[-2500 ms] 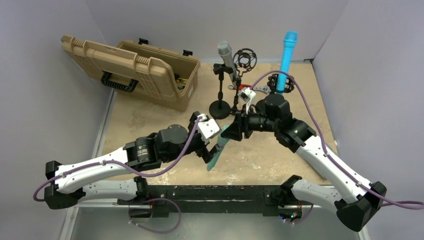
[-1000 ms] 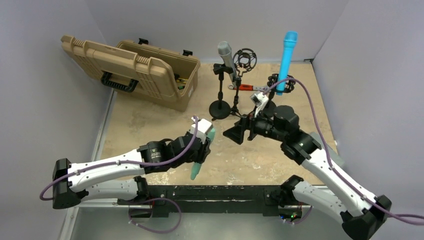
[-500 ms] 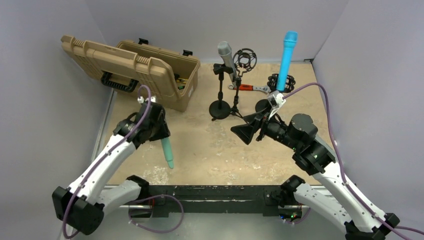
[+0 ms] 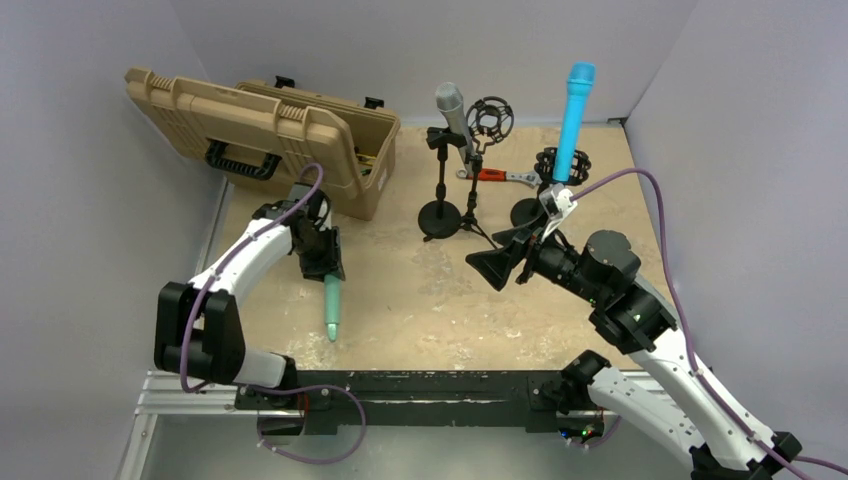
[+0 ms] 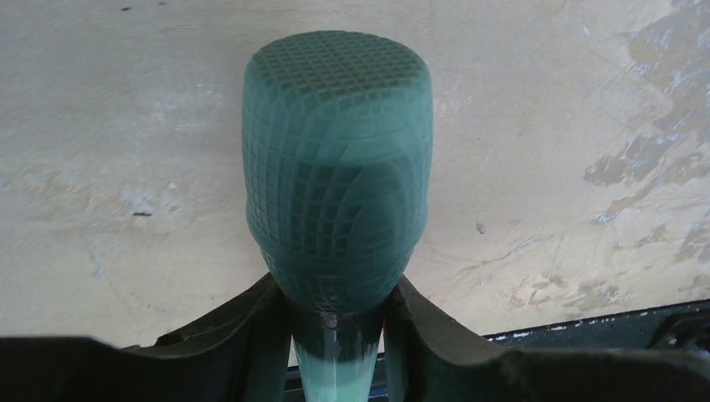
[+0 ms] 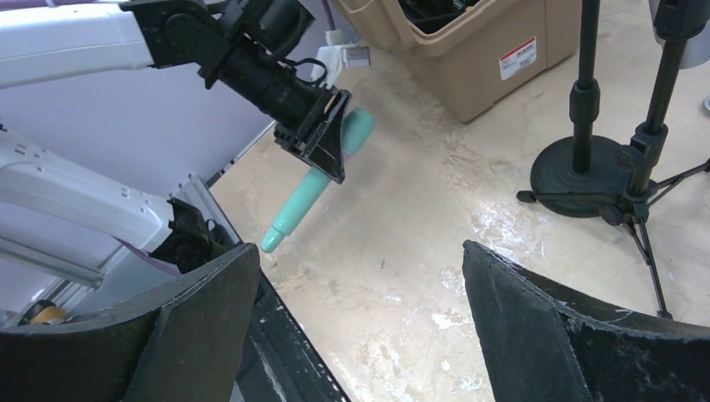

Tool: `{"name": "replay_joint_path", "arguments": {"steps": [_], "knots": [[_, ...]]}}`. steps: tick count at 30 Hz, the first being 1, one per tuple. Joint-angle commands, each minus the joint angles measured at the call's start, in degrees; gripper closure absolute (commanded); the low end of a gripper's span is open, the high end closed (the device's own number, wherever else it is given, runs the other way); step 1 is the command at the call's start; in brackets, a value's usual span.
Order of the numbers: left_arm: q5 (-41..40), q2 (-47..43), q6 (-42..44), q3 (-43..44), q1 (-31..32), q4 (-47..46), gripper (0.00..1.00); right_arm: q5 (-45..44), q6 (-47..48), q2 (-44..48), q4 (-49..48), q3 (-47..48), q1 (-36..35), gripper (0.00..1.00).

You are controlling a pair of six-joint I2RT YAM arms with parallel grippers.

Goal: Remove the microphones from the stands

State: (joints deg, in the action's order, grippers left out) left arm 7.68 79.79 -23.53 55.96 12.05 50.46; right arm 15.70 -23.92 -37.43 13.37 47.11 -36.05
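1. The left gripper (image 4: pixel 322 256) is clenched on the teal microphone (image 4: pixel 330 305). Its fingers (image 5: pixel 251 327) pinch the narrow neck just below the mesh head (image 5: pixel 336 167).
2. The microphone's long axis runs roughly far to near. The head pokes out just past the jaws, and the pale handle slopes down and back toward the near edge of the table (image 4: pixel 450 310). I cannot tell whether the handle's tail touches the surface.
3. The microphone is free of every stand. It hangs over the left part of the table, just in front of the tan hard case (image 4: pixel 280 140).
4. The right gripper (image 4: pixel 495 262) is spread wide and holds nothing. It hovers mid-table facing the left arm, well apart from the microphone.
5. Beyond it, at the far centre, a round-base stand (image 4: pixel 440 215) carries a gray microphone (image 4: pixel 450 105). Beside that, a tripod stand (image 4: pixel 472 205) carries an empty shock mount (image 4: pixel 490 115). A blue microphone (image 4: pixel 575 110) stands upright further right, and a red-handled wrench (image 4: pixel 495 175) lies between them.
6. The lifting-off looks done, and what likely remains is setting the microphone down.
   - Only the left arm holds it, with bare table directly beneath.
   - The move calls for lowering until the handle lies flat along the same far-to-near line, then letting go.
   - Being round, it may roll once freed.
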Motion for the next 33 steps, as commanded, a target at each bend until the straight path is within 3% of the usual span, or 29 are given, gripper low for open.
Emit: {"name": "replay_joint_path", "arguments": {"steps": [1,8,13,19,23,33], "knots": [[7.4,1.6,4.2,-1.2,1.1,-3.8,0.92,-1.6,1.6,0.1,0.2,3.3,-0.2,0.11],[6.2,-5.6,-1.7,-7.1,1.4,-6.5,0.78,-3.0,2.1,0.8,0.6,3.1,-0.1,0.11],[-0.8,-4.4,-6.8,-11.8,6.2,-8.6,0.84,-2.6,1.8,0.2,-1.0,2.3,-0.2,0.11],[-3.6,-0.3,-7.6,-11.3,8.7,-8.1,0.82,-1.6,1.0,0.1,-1.8,1.7,-0.2,0.12],[-4.1,0.3,-8.5,-12.2,8.9,-8.5,0.69,-2.2,0.6,1.7,-1.5,0.7,-0.1,0.12],[-6.0,0.7,-8.7,-11.5,9.1,-7.7,0.56,-2.0,0.3,2.5,-1.6,0.6,-0.2,0.12]]}}
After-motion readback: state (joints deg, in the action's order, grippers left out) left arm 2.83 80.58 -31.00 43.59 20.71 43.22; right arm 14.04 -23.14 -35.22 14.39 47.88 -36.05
